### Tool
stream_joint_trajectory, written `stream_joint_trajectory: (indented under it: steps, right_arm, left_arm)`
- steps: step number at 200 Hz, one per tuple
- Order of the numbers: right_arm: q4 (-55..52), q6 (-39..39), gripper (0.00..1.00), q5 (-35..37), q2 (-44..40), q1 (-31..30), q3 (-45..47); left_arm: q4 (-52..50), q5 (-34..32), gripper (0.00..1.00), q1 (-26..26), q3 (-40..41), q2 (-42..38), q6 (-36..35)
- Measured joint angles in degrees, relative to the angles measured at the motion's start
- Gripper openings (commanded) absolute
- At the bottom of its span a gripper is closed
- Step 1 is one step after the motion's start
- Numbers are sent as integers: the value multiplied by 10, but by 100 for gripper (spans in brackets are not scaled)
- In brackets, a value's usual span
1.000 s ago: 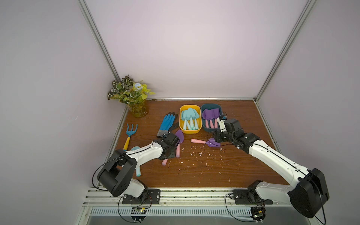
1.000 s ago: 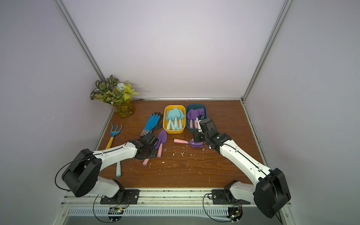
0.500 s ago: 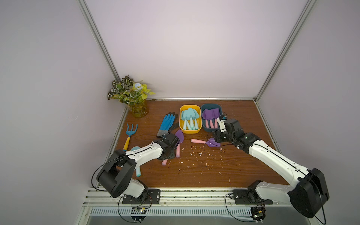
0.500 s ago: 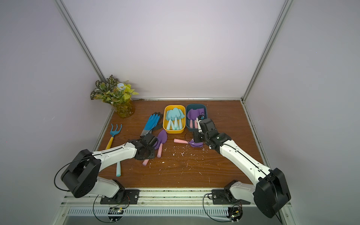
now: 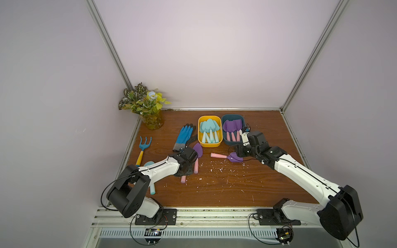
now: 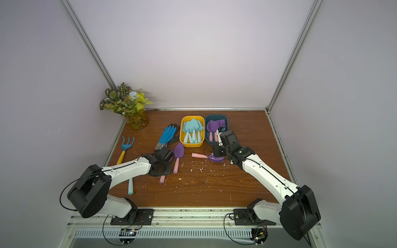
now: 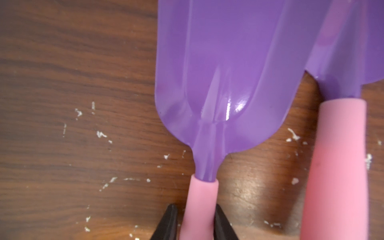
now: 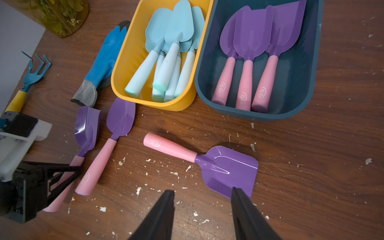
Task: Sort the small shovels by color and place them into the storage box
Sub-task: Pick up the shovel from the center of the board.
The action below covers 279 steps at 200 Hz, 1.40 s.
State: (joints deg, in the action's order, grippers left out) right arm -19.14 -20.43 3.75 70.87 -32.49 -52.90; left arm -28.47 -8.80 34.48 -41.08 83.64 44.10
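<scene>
Honestly, left claw [image 7: 195,207] is clamped on a purple shovel [image 7: 224,72] right beside a second shovel [image 7: 340,155] near the yellow box [image 5: 209,145], so lifting might snag it; right claw [image 8: 202,190] is half-open, empty.

Potted plant [image 5: 144,105] in corner; blue glove [image 5: 184,136] flat; rake [image 5: 142,150] near wall.

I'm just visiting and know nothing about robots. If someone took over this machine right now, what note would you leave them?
Tools: left tool closed on the pink handle of a purple shovel lying on the table; right tool open, empty, above a second purple shovel.
Done: aqua shovels in the yellow box, three purple shovels in the dark blue box.
Left: those two, a third purple shovel beside the left tool's, and one loose aqua shovel under the left arm.
</scene>
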Motion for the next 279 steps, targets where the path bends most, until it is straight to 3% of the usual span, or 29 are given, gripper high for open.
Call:
stream_joint_trajectory:
  steps: [68,186,234,279]
  right_arm:
    - [-7,-6,51,0,0,0,0]
    - [4,-58,52,-15,1,0,0]
    - [15,-66,53,-21,-3,0,5]
    - [7,-59,54,9,-55,0,40]
  left_arm:
    - [2,3,23,0,0,-12,-22]
    - [-40,15,9,0,-8,-145,-62]
    - [-80,10,6,0,-80,-156,-66]
    - [-92,4,5,23,-247,-44,-68]
